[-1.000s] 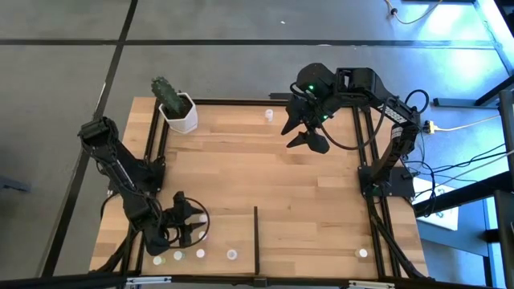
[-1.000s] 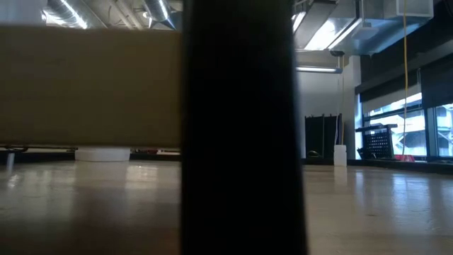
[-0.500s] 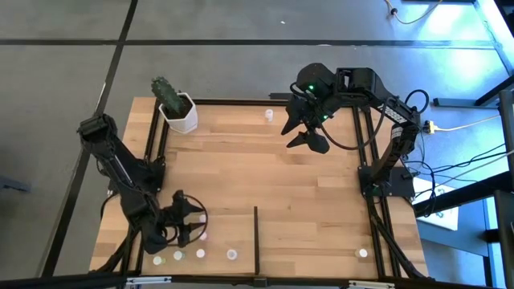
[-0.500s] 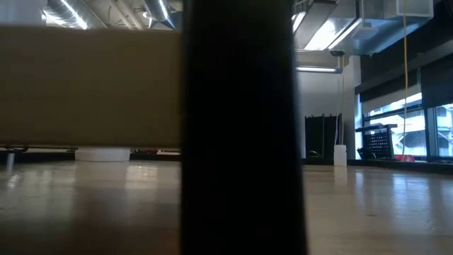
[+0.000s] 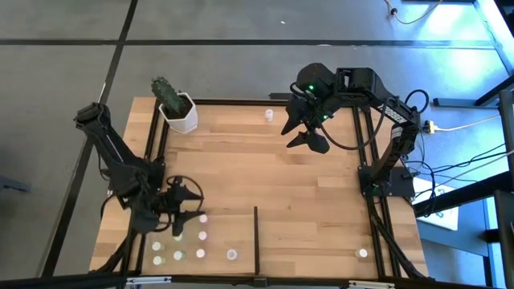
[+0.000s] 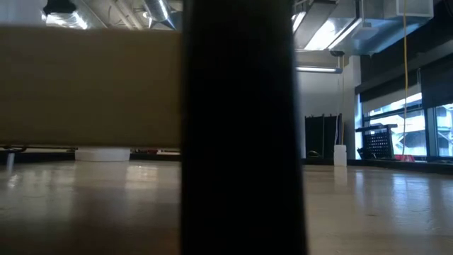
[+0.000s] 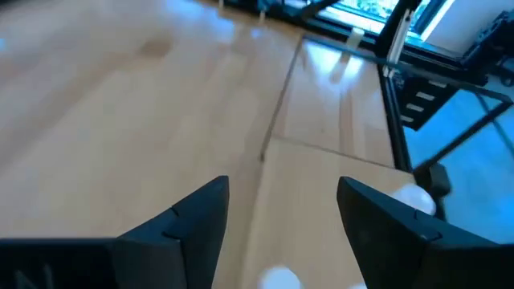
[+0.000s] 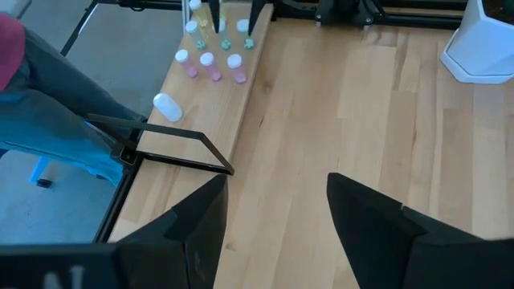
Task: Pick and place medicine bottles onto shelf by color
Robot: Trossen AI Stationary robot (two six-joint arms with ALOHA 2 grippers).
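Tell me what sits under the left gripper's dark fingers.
Between the open fingers of the left gripper, bare light wood shows; a white-capped medicine bottle sits just short. Overhead, the gripper leaves that spot in view.

A black upright (image 6: 237, 127) hides the middle of the low view.

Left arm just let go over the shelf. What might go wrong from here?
1. The left gripper, open and empty, hangs right by the bottles set on the shelf. Any sideways swing as it leaves could topple them.
2. One bottle stands near the table edge; it may be knocked off.
3. The last far bottle stands close to the right gripper, which might knock it.
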